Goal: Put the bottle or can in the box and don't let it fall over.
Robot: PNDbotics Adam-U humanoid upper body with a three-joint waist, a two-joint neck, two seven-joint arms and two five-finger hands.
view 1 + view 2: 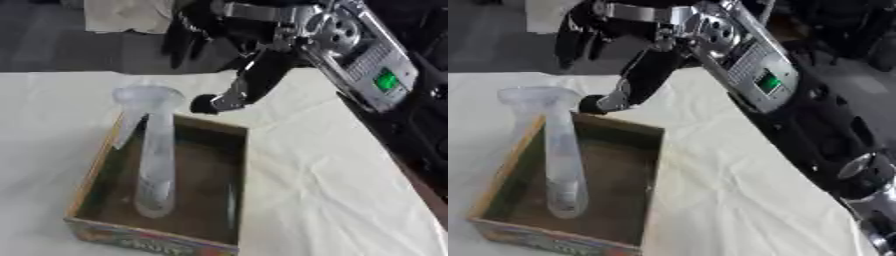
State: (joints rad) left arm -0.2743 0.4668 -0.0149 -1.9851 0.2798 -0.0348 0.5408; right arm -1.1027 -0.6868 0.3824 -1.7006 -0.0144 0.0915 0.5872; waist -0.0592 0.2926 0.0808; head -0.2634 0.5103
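Right hand [229, 95] fingers apart, above box [96, 170] | bottle [156, 165] upright inside | white tablecloth [315, 180]

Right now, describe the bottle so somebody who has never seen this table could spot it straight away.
On the white-covered table sits a shallow open cardboard box with a colourful printed front. The bottle stands upright inside it, near its middle. It is the only thing in the box: tall, slim, clear plastic, see-through.
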